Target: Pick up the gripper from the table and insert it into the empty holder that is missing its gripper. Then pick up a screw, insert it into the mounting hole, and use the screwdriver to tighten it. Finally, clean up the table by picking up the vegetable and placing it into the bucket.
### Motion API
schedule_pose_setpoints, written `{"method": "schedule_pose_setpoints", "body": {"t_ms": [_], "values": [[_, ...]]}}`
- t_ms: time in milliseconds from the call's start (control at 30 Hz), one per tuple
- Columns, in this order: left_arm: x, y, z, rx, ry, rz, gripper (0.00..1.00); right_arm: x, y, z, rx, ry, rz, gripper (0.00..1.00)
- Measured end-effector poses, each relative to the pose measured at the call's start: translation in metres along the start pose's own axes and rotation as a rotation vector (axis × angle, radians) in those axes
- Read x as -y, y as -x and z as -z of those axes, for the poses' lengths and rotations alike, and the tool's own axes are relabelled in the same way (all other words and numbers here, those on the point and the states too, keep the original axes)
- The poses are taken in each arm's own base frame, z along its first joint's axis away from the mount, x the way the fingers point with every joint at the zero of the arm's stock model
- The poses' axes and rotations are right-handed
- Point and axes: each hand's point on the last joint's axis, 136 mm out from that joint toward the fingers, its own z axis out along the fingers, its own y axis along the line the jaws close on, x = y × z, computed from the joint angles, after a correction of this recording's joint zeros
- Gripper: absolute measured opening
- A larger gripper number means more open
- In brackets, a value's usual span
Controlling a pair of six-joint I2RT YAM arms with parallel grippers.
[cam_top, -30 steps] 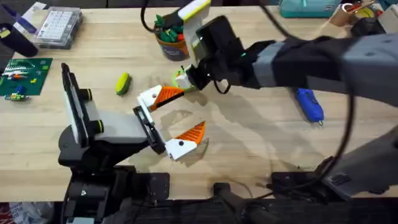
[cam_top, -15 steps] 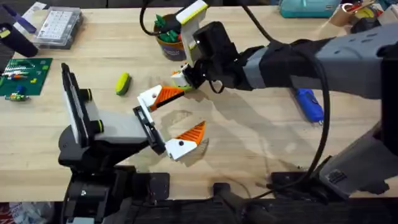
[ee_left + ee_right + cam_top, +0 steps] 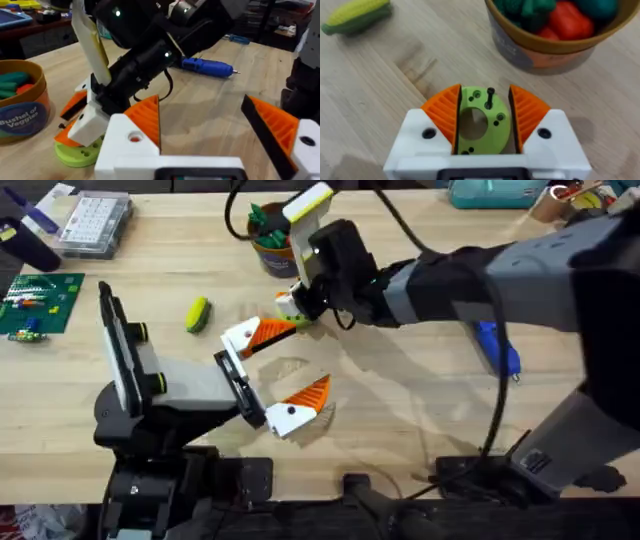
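Nearest the bases, the left gripper [image 3: 200, 105] is seen spread wide and empty, high over the table [image 3: 420, 420].

Just beyond it, the right gripper [image 3: 485, 92] is held over the lime-green ring [image 3: 495, 135], jaws parted, one orange pad at either flank. Whether the pads actually press on the ring cannot be told. A small black screw [image 3: 490, 97] is parked upright in one of the ring's holes, and that looks like the piece wanted now. It can be expected to be light, rigid and slick, and easily tipped or dropped. A pinch high on the shank, just under the head, would probably be safest, with the screw kept vertical.

Off to one side, the vegetable [image 3: 197, 313] is left lying on bare wood, well apart from everything. The screwdriver [image 3: 497, 348] is lying out towards the right.

Farthest back, the bucket [image 3: 545, 45] is standing upright just beyond the ring. It is already loaded with green and red-orange toy vegetables [image 3: 560, 15], though room near the rim may be judged enough for one more.
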Motion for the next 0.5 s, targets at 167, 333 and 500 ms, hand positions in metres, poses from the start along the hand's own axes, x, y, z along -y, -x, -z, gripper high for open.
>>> {"method": "schedule_pose_setpoints", "body": {"t_ms": [167, 333, 500], "values": [[0.0000, 0.0000, 0.0000, 0.000, 0.000, 0.000, 0.987, 0.0005, -0.0064, -0.0050, -0.013, 0.000, 0.000, 0.370], [0.0000, 0.0000, 0.0000, 0.000, 0.000, 0.000, 0.987, 0.0006, -0.0024, -0.0050, 0.003, -0.001, 0.000, 0.167], [0.0000, 0.0000, 0.0000, 0.000, 0.000, 0.000, 0.987, 0.0012, -0.0001, -0.0050, 0.012, -0.004, -0.002, 0.004]]}}
